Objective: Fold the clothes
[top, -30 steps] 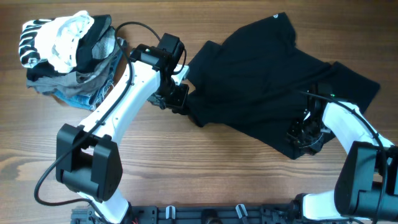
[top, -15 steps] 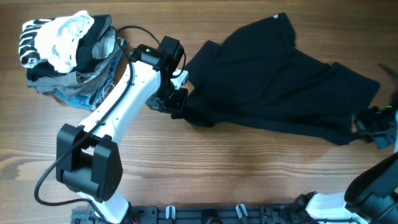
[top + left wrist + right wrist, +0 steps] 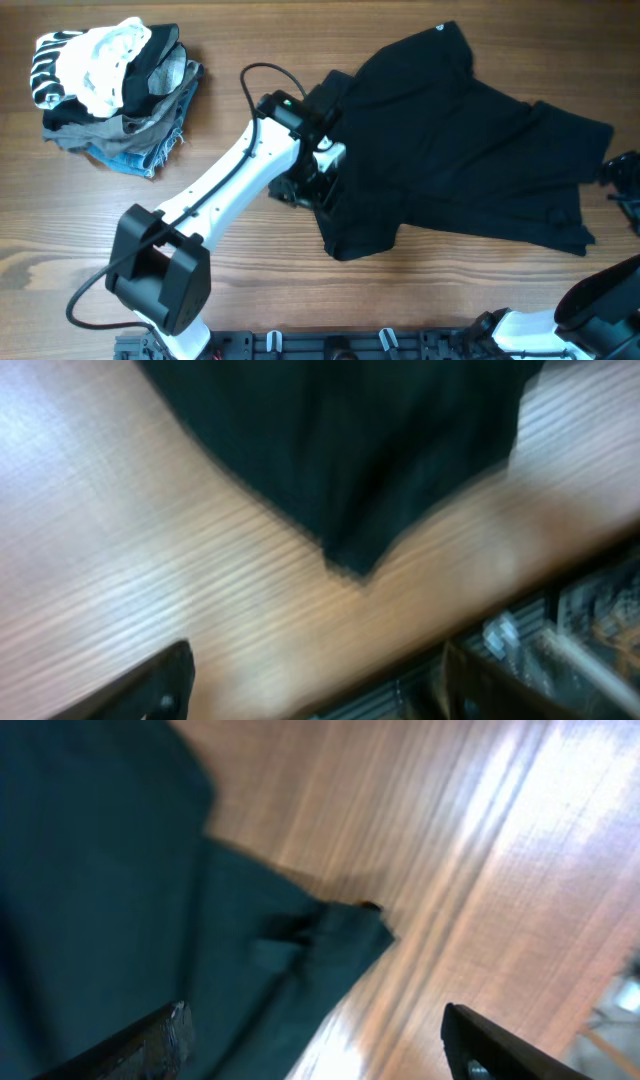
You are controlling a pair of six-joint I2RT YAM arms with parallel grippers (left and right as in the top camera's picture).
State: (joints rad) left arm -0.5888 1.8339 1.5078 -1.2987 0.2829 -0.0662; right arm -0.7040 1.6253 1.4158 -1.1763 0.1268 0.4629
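The clothes (image 3: 460, 140), one large black garment with a tiny white mark (image 3: 441, 27) at its far edge, lie spread over the middle and right of the table. My left gripper (image 3: 318, 190) hangs over the garment's left part. In the blurred left wrist view that gripper (image 3: 315, 695) is open over bare wood, with a black corner (image 3: 350, 555) beyond the fingers. My right gripper (image 3: 625, 182) sits at the table's right edge, just off the cloth. The right wrist view shows it (image 3: 315, 1050) open above the garment's edge (image 3: 330, 935), holding nothing.
A pile of white-striped, grey and denim garments (image 3: 110, 90) lies at the far left corner. The table's front rail (image 3: 340, 345) runs along the near edge. The left arm (image 3: 215, 190) stretches diagonally across the table's middle.
Both grippers have opened and let go of the garment. The left arm swung right and nearer, carrying the cloth's left edge with it. The right gripper has pulled out to the right edge.
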